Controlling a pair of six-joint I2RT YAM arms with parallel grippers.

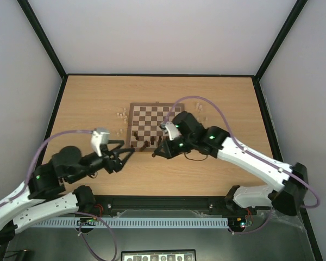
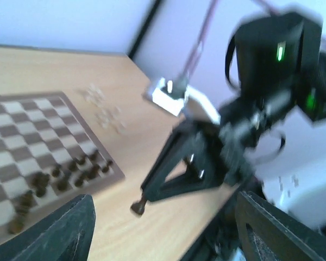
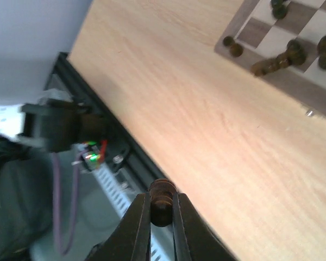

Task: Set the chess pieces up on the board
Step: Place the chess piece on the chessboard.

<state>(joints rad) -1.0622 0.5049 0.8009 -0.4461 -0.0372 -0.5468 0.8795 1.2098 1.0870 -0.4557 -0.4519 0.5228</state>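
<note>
Bottom centre, right gripper (image 3: 162, 206) pinches a dark chess piece (image 3: 162, 191) — set it upright on the board (image 3: 285, 81), upper right, clear of other pieces (image 3: 294, 51); left gripper (image 1: 128, 153) gapes empty.

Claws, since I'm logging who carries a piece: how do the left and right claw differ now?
The left claw stands open and empty; the right claw is shut on a dark chess piece. The left claw is by the board's near left corner; the right claw hangs over the table, off the near edge. Both are black and two-fingered.
</note>
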